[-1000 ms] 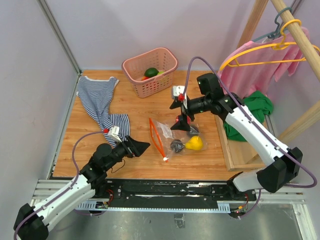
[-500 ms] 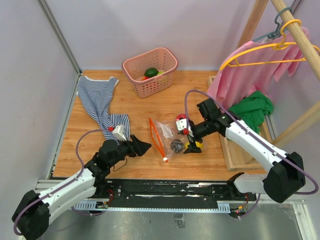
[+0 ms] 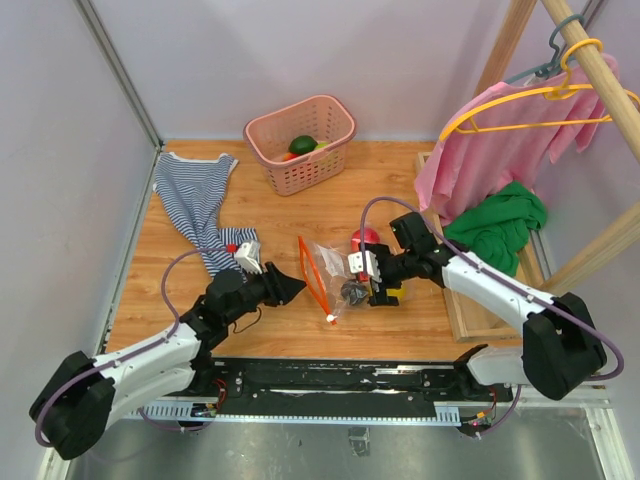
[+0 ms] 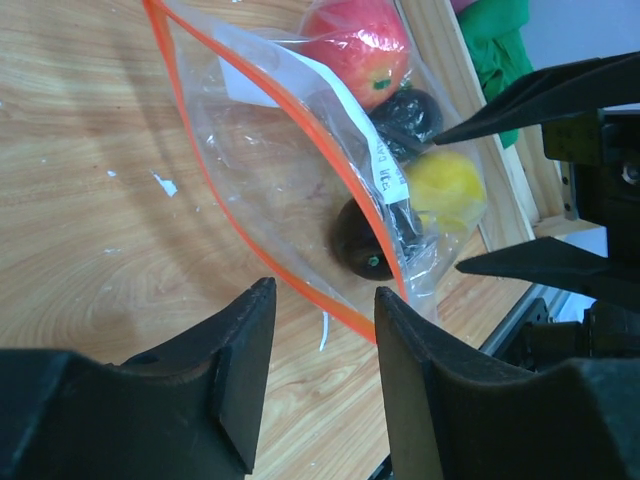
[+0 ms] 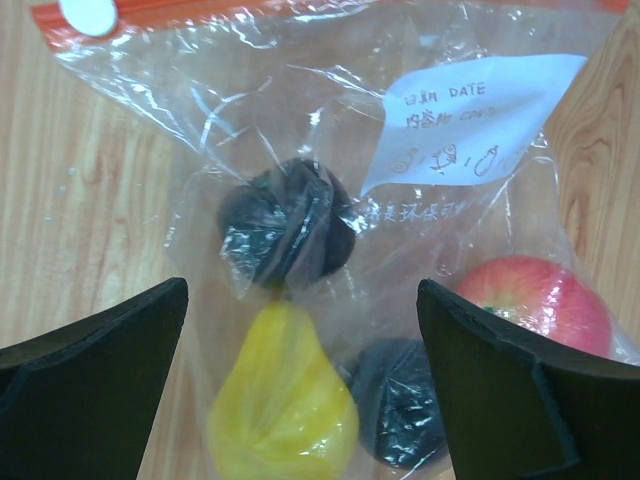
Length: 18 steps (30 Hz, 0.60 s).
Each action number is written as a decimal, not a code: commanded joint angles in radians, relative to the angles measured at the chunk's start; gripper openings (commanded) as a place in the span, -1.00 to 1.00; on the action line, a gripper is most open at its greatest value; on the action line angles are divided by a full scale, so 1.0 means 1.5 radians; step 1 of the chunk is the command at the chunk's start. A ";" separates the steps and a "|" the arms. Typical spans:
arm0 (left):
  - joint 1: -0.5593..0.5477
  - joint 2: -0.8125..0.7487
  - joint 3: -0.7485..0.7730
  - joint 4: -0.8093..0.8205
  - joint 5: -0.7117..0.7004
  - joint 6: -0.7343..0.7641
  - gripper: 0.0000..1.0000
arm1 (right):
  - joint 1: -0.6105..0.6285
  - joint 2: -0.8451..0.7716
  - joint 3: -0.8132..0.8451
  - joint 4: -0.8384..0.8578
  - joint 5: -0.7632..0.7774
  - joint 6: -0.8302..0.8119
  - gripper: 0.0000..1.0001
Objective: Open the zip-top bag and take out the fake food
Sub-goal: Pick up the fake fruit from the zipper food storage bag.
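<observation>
The zip-top bag (image 3: 335,268) lies on the wooden table, its orange zip strip (image 3: 313,276) facing left. Inside it are fake food pieces: a red apple (image 3: 365,238), a yellow pear (image 3: 392,292) and dark pieces (image 3: 352,291). My left gripper (image 3: 296,288) is open, just left of the zip strip (image 4: 222,200), not touching it. My right gripper (image 3: 378,280) is open and low over the bag's right end. The right wrist view shows the pear (image 5: 285,400), dark pieces (image 5: 290,235), the apple (image 5: 530,300) and the white label (image 5: 480,110).
A pink basket (image 3: 330,160) with a green fruit (image 3: 303,144) stands at the back. A striped shirt (image 3: 195,200) lies at the left. A pink garment on a grey hanger (image 3: 500,140), a green cloth (image 3: 505,225) and a wooden rack base (image 3: 458,300) are at the right.
My right gripper came down from above the apple to the bag's right end. My left gripper barely moved.
</observation>
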 commanded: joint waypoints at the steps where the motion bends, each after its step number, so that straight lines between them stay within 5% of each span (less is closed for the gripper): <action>1: 0.001 0.042 0.029 0.077 0.028 0.015 -0.05 | 0.006 0.022 -0.012 0.068 0.043 0.001 0.93; 18: 0.001 0.231 0.047 0.235 0.095 0.012 -0.11 | 0.023 0.076 -0.028 0.086 0.079 -0.015 0.58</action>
